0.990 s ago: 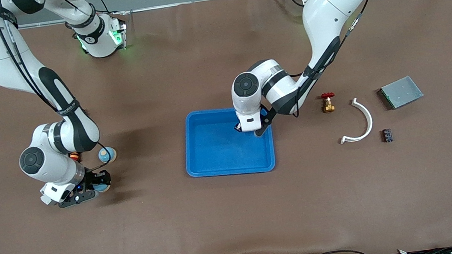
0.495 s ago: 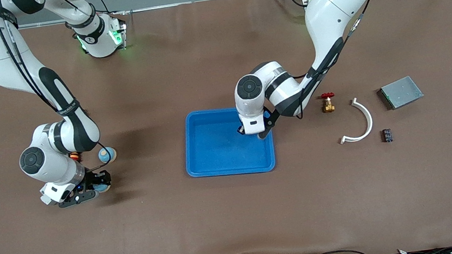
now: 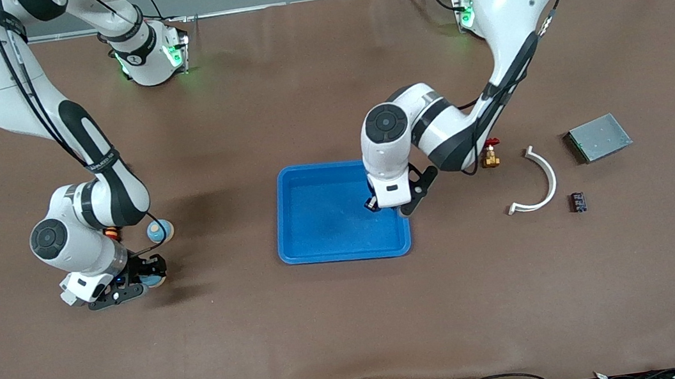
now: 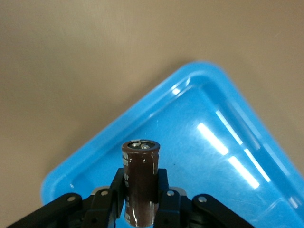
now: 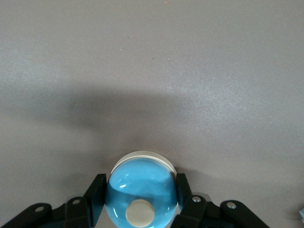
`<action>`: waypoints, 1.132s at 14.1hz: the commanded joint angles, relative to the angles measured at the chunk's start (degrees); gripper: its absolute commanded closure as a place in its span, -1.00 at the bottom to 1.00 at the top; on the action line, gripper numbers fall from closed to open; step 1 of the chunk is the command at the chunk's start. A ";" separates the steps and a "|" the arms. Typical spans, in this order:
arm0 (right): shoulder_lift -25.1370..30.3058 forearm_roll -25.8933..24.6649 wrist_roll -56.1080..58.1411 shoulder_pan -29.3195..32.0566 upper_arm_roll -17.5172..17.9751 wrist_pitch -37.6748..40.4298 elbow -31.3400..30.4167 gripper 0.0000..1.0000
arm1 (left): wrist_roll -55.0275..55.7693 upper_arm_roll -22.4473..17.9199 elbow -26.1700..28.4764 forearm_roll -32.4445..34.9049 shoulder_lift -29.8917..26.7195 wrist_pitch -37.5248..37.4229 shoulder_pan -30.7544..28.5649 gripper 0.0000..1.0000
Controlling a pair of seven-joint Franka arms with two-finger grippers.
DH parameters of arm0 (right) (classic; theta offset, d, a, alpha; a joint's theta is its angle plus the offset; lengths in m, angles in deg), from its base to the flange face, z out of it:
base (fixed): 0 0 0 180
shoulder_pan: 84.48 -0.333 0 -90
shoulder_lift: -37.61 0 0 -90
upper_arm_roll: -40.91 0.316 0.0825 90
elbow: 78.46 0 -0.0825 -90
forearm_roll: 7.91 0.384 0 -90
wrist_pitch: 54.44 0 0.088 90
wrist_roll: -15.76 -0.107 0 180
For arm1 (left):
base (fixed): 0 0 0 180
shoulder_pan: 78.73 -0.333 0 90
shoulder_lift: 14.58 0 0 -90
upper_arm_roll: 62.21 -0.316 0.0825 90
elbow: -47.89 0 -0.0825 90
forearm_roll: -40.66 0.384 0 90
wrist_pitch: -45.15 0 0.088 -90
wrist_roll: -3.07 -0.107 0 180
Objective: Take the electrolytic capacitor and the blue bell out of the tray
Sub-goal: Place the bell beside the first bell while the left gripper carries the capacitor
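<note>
A dark brown cylindrical capacitor (image 4: 141, 183) stands between the fingers of my left gripper (image 4: 141, 190), which is shut on it. This gripper (image 3: 373, 204) hangs over the blue tray (image 3: 345, 254), above the part toward the left arm's end. In the left wrist view the tray (image 4: 95, 159) and one of its rounded corners lie below the capacitor. My right gripper (image 5: 141, 202) is shut on a glossy blue bell (image 5: 141, 187) with a pale button and a white base. It sits low over the brown table toward the right arm's end (image 3: 151, 275).
Another blue round object (image 3: 160, 230) and a small orange item (image 3: 111, 232) lie beside the right arm's wrist. Toward the left arm's end lie a red-handled brass valve (image 3: 489, 153), a white curved strip (image 3: 536, 181), a grey flat box (image 3: 599, 136) and a small dark component (image 3: 579, 201).
My left gripper has carried the capacitor over the tray toward the front camera and the left arm's end. The right arm has not moved.
</note>
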 commanded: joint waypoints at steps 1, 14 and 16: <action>-0.17 0.49 0.38 0.61 0.79 -0.79 -0.40 1.00 | -12.02 1.13 1.28 -6.07 -5.29 -6.58 -4.26 1.00; 0.62 0.49 0.73 0.70 0.79 0.17 0.92 -1.00 | -68.67 1.04 2.16 -4.87 -7.59 -14.18 -32.38 1.00; 1.06 0.40 0.73 0.61 0.88 1.66 1.53 -1.00 | -72.89 1.04 2.42 -4.60 -6.80 -11.11 -34.68 1.00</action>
